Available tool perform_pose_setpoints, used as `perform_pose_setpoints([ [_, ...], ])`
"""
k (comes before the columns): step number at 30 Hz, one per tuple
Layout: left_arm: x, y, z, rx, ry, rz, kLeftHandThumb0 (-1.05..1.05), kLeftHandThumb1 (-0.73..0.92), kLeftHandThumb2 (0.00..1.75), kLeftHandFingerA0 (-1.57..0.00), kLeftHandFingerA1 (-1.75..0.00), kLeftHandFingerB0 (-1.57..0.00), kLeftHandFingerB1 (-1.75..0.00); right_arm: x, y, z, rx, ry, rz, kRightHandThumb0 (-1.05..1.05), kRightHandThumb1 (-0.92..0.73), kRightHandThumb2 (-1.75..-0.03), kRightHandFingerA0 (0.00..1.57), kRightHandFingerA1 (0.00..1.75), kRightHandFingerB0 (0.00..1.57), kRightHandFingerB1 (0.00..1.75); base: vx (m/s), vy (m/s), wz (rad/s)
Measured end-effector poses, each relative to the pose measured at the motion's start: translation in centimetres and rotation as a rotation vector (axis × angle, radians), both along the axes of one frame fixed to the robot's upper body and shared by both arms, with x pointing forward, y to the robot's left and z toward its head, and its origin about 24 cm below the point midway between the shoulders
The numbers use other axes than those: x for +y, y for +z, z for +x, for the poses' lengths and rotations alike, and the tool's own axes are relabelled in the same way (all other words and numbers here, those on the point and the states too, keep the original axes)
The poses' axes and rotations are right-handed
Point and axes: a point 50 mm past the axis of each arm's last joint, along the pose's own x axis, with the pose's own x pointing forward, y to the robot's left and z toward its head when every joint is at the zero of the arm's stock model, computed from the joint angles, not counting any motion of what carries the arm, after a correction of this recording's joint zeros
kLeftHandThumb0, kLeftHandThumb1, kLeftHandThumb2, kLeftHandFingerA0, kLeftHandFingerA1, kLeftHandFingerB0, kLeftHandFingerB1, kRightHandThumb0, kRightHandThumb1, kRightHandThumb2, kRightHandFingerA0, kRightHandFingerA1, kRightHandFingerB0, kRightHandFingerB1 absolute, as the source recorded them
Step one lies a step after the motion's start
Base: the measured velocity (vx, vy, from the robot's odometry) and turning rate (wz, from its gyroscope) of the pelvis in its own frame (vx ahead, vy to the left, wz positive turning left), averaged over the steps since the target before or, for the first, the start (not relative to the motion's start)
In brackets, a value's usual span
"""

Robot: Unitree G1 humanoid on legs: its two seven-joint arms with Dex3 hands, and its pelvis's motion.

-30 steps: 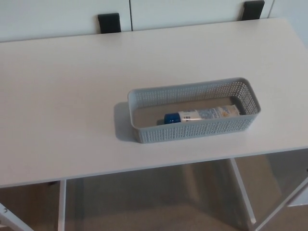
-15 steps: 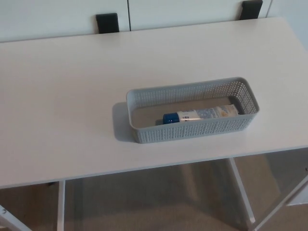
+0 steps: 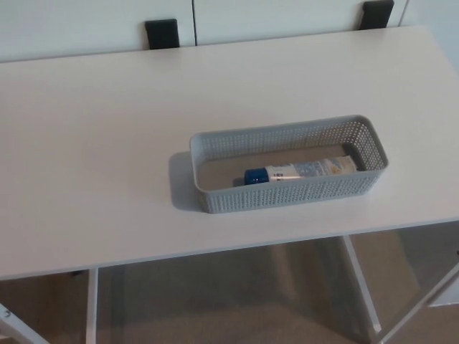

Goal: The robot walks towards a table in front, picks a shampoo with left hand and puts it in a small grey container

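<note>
A white shampoo tube (image 3: 301, 170) with a blue cap lies on its side inside a small grey perforated container (image 3: 287, 194). Its cap points to the left. The container stands on a white table (image 3: 107, 143), right of centre and close to the front edge. Neither of my hands shows in the head view.
Two black brackets (image 3: 161, 32) (image 3: 377, 13) sit against the white wall panels behind the table's far edge. White table legs (image 3: 362, 287) and a beige floor show below the front edge.
The whole picture has shifted by a few pixels, so the camera moved slightly. The tube and the container have kept their places.
</note>
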Motion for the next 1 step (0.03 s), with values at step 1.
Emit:
perform_pose_setpoints([
  [1,0.00,0.00,0.01,0.000,0.000,0.000,-0.37,0.65,0.59,-0.77,-0.77,-0.36,-0.35,0.00,0.01,0.02,0.000,0.001,0.000,-0.33,-0.67,-0.60,0.64,0.46,0.51,0.40,0.00,0.000,0.00],
])
